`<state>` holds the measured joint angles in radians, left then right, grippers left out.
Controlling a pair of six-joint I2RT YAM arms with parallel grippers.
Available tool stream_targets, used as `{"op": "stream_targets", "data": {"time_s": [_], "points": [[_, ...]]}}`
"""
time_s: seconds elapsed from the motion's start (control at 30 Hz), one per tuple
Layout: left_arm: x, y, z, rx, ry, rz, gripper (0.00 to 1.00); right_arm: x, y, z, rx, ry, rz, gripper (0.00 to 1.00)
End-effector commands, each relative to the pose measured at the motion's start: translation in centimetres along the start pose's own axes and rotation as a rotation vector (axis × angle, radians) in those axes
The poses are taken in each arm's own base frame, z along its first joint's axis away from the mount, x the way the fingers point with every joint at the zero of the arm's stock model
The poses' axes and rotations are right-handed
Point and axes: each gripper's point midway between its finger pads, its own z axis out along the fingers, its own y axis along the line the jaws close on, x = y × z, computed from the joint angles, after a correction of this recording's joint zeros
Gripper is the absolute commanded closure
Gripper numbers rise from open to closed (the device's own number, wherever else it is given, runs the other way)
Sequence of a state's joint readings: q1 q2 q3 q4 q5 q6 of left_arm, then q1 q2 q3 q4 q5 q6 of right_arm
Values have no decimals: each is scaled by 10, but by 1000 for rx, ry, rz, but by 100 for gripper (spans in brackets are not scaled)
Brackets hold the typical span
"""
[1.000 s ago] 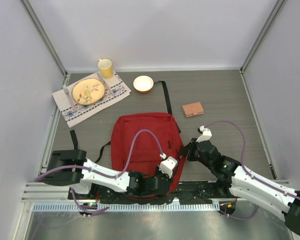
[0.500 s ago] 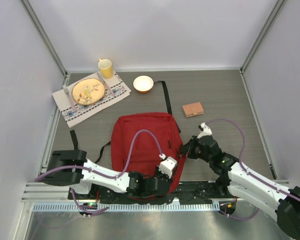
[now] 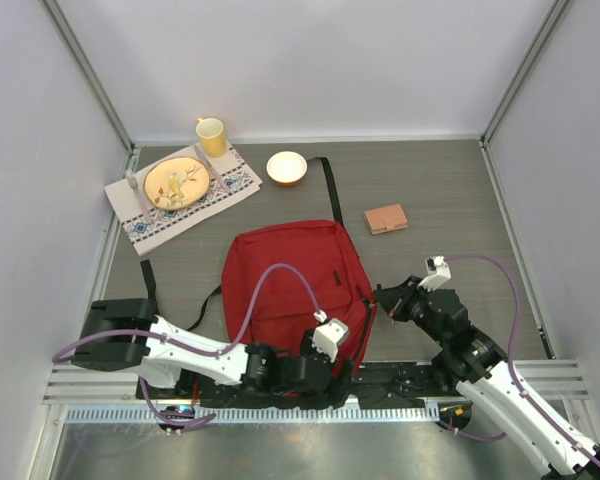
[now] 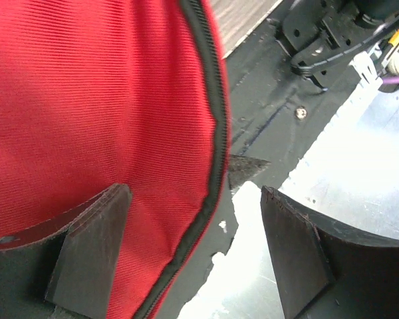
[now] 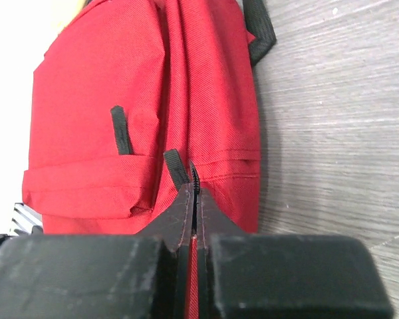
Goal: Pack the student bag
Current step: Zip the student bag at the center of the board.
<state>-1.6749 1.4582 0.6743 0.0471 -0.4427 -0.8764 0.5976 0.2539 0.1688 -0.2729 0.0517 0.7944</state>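
**Left jaws release, right arm pulls up on the bag's edge**

Since a second ago the left gripper (image 4: 193,199) has sprung apart and its arm has slid back toward the near edge of the table (image 3: 450,190). The right arm has lifted a little while keeping its pinch. The student bag (image 3: 290,275) has hardly shifted. It lies flat in the near middle of the table, with its lower end at the near edge between the two arm bases and a black strap trailing toward the far edge.

In the left wrist view the two fingers stand wide apart and clamp nothing. The bag's red cloth and black zipper line run past the left finger. The right gripper (image 5: 194,193) is pressed closed at the bag's right-hand edge, with a sliver of red fabric and a black toothed strip squeezed between its tips. Whether that strip is the zipper pull or only the tape is too small to tell.

Judging by this, only the right arm now holds the bag, and the zipper looks closed along the stretch that shows. The likely step is opening it, so packing proper has not begun. A small brown block (image 3: 385,218) lies well apart toward the right. A bowl (image 3: 286,167), a yellow mug (image 3: 211,135) and a plate (image 3: 176,181) sit near the far left corner.
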Motion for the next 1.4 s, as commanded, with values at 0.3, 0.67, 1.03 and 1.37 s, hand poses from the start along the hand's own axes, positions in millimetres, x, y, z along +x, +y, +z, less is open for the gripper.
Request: {"op": "stream_targets", "data": {"time_s": [0.3, 0.67, 1.03, 1.37], "points": [[-43, 37, -21, 7, -164, -213, 9, 11, -11, 3, 32, 30, 22, 96], [-78, 43, -26, -107, -199, -183, 4, -21, -16, 5, 169, -55, 26, 32], [-89, 152, -107, -518, -317, -429, 0, 3, 4, 31, 99, 139, -54, 23], [-64, 195, -129, -590, -328, -568, 1, 24, -1, 40, 83, 191, 41, 62]]}}
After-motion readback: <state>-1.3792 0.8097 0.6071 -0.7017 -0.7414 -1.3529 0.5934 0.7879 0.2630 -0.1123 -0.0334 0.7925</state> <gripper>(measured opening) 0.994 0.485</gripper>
